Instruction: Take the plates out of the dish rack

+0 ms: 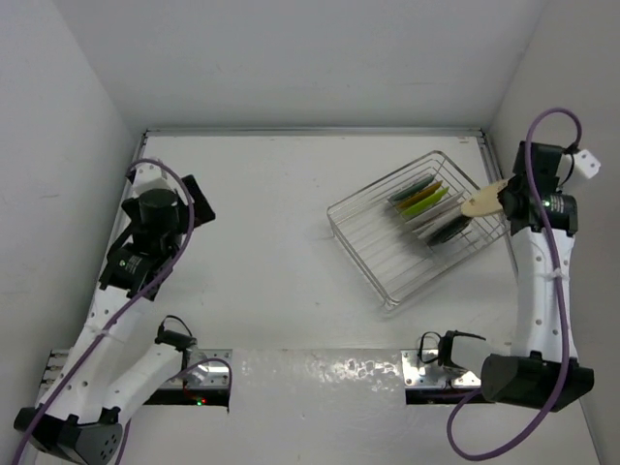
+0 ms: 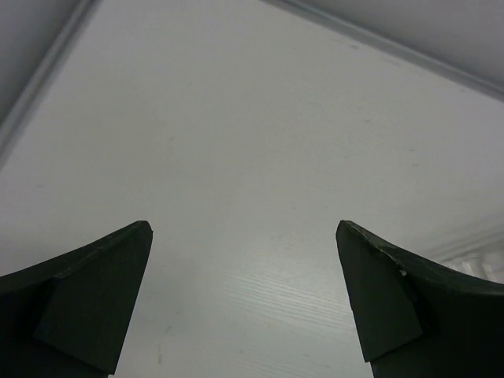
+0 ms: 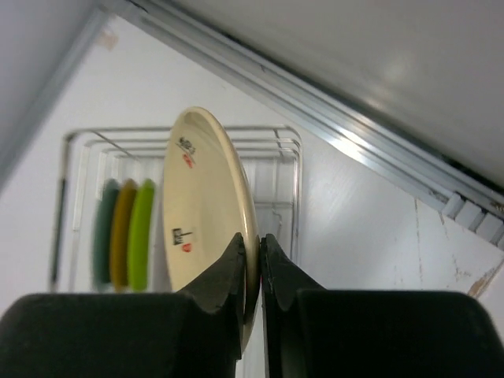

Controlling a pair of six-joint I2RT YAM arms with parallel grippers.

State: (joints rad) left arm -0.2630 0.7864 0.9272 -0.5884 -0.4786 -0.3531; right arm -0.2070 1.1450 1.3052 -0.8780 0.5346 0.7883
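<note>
The silver wire dish rack (image 1: 383,254) sits at the right of the table, turned at an angle. Several plates stand on edge in it: a teal one (image 1: 411,190), a yellow-orange one (image 1: 422,195), a lime green one (image 1: 427,203) and a dark one (image 1: 451,231). My right gripper (image 1: 506,194) is shut on the rim of a cream plate (image 1: 482,201) and holds it above the rack's far right side. In the right wrist view the cream plate (image 3: 201,213) stands on edge between my fingers, with the rack (image 3: 295,185) below. My left gripper (image 2: 244,236) is open and empty over bare table.
White walls close the table at the back and both sides. A metal rail (image 1: 310,132) runs along the back edge. The left arm (image 1: 155,228) is far left, well away from the rack.
</note>
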